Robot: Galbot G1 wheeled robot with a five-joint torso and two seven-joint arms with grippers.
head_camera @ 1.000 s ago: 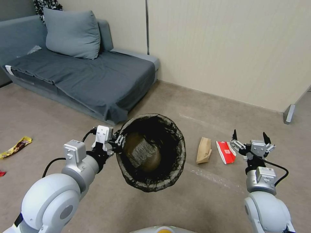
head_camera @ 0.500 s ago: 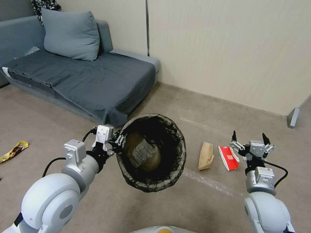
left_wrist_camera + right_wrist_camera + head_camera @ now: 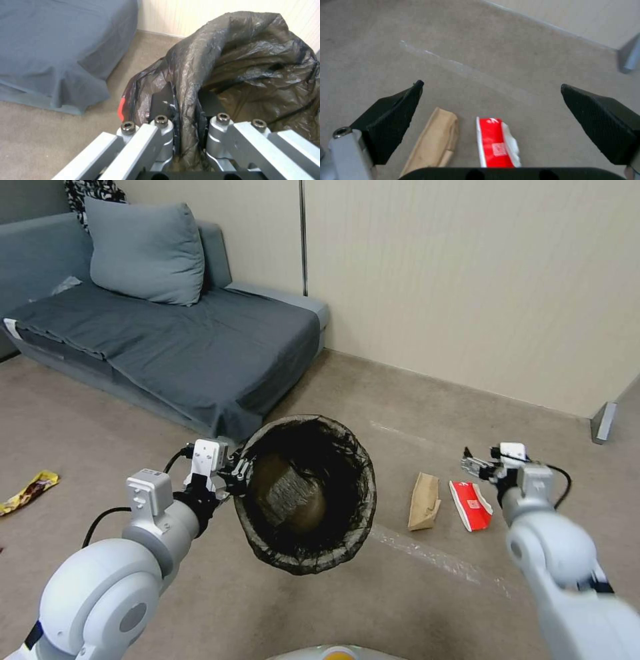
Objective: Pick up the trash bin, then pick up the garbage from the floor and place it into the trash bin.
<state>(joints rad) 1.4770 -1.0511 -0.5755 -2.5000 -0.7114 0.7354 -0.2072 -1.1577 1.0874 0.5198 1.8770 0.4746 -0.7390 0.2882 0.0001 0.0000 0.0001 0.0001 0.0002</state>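
While the left gripper (image 3: 239, 477) is clamping the trash bin's rim, the scene is reading as follows:

Left gripper: its fingers (image 3: 162, 105) are pinching the bag-covered rim from both sides, one inside and one outside, closed tight on it.

Trash bin (image 3: 347, 493): it is hanging off the floor, tilted so its mouth is facing up toward the head camera; the dark bag liner (image 3: 240, 60) is lying crumpled over the rim, and a pale brownish lump is sitting at the bottom.

Right gripper (image 3: 491, 86): it is hovering above the floor with its two black fingers (image 3: 391, 110) spread wide and nothing between them.

Garbage near the right gripper: a tan paper bag (image 3: 425, 500) and a red-and-white packet (image 3: 470, 505) are lying side by side on the floor, just beside each other, right of the bin.

Garbage far left: a yellow wrapper (image 3: 30, 491) is lying on the floor, well apart from the bin.

Sofa (image 3: 167, 340): it is standing against the wall behind the bin, a grey cushion (image 3: 143, 250) resting on it.
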